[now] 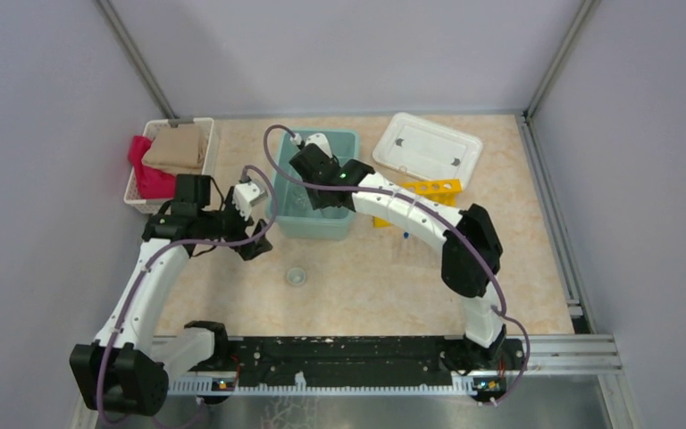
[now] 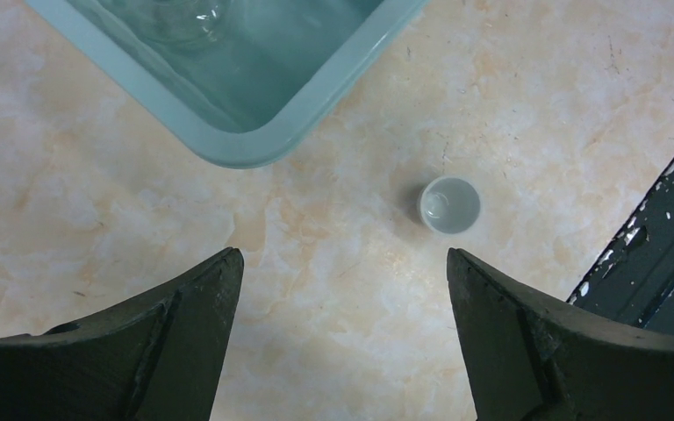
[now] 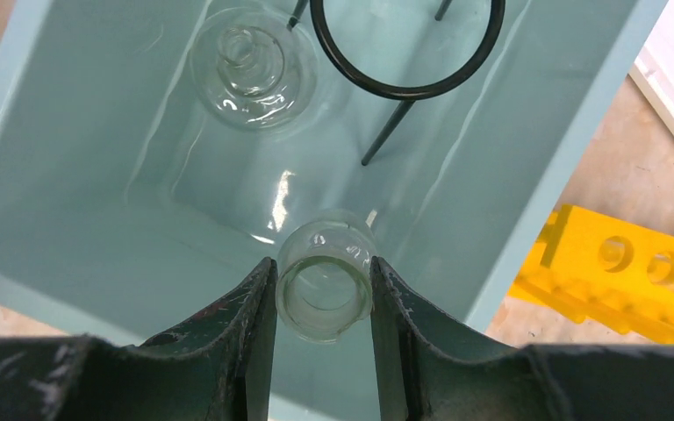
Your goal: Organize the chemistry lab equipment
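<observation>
My right gripper [image 3: 323, 261] is shut on a small clear glass beaker [image 3: 326, 289] and holds it over the inside of the teal bin [image 3: 535, 184]. On the bin floor lie a black wire ring [image 3: 406, 44] with three straight legs and another clear glass vessel [image 3: 250, 66]. From above, the right gripper [image 1: 326, 201] reaches into the bin [image 1: 344, 143]. My left gripper [image 2: 344, 272] hangs open over bare table, with a second small beaker [image 2: 449, 205] standing just ahead and to the right of it. The yellow tube rack [image 3: 623, 272] lies right of the bin.
A white basket [image 1: 198, 125] of red and tan cloths stands at the back left. A white lid [image 1: 429, 147] lies at the back right, behind the yellow rack [image 1: 429, 189]. The black base rail [image 2: 667, 237] runs along the near edge.
</observation>
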